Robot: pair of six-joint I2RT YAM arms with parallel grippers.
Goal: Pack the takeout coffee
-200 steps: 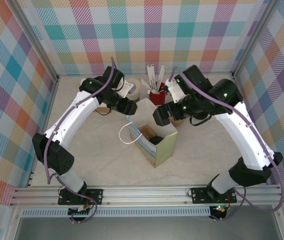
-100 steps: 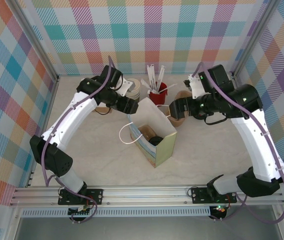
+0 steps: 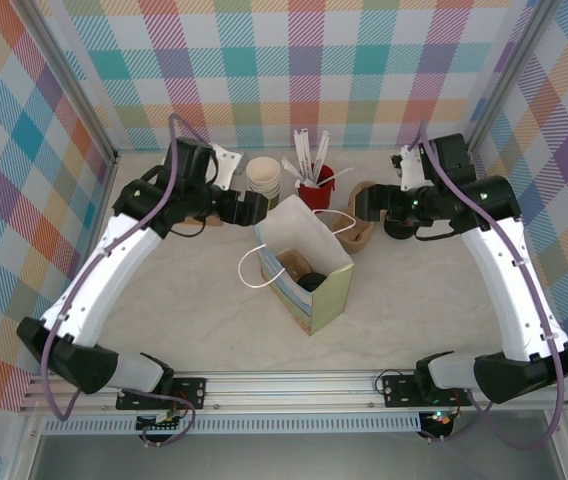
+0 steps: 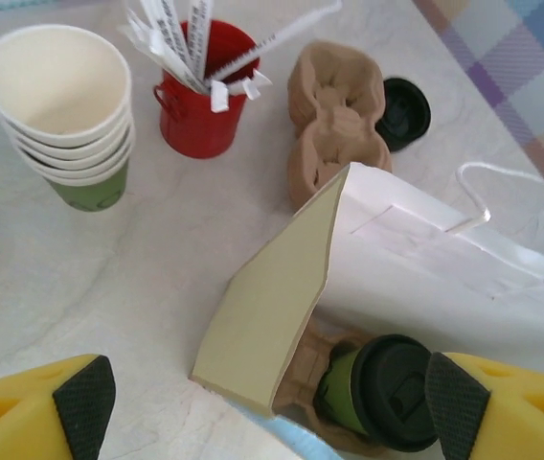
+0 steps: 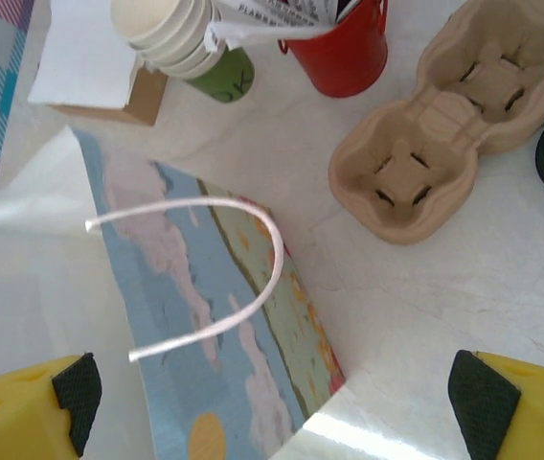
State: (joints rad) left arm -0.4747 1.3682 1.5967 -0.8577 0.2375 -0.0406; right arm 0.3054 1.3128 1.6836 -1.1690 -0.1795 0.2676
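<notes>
Your coffee point(image 4: 387, 388) sits upright, lid up, down inside the bag point(image 4: 425, 278) on the bench point(image 3: 194, 300), below and just ahead of the left tool point(image 4: 272, 402), whose jaws gape empty; the right tool point(image 5: 280, 395), equally spread and empty, hangs over the bag's other flank, so the left arm looks better placed.

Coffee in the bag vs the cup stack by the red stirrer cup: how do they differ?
Lid: the takeout coffee wears a black lid; the cup stack is open-topped, cream insides showing.
Count: the coffee is one cup; the stack is several nested.
Place: the coffee sits in a brown carrier inside the paper bag; the stack stands on the table beside the red cup.
Shared: green sides, both upright.
</notes>
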